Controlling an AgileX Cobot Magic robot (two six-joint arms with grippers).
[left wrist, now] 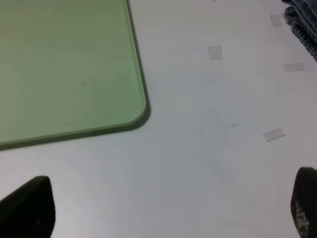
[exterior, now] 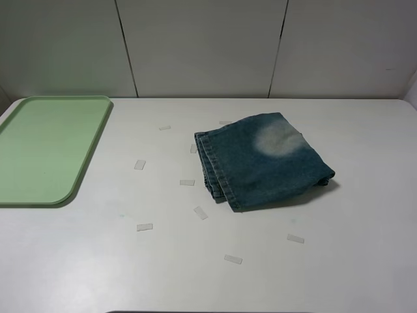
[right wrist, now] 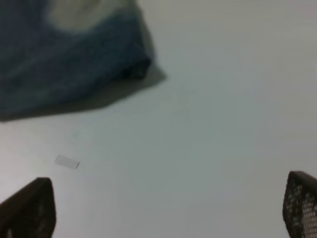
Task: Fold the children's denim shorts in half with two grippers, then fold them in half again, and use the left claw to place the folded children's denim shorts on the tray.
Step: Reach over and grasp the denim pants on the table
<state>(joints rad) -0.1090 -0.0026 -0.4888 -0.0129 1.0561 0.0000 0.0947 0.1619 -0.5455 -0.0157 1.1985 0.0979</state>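
Note:
The children's denim shorts [exterior: 263,162] lie folded into a compact stack right of the table's middle, a pale faded patch facing up. The light-green tray [exterior: 45,147] sits flat at the far left with nothing on it. Neither arm shows in the exterior high view. In the left wrist view my left gripper [left wrist: 168,208] is open and holds nothing, over bare table near the tray's rounded corner [left wrist: 141,111]; an edge of the shorts [left wrist: 302,25] shows far off. My right gripper [right wrist: 168,208] is open and holds nothing, over bare table a short way from the shorts [right wrist: 69,54].
Several small clear tape marks [exterior: 187,182] dot the white table [exterior: 339,261] between tray and shorts and in front of them. A pale panelled wall [exterior: 202,45] runs along the table's back edge.

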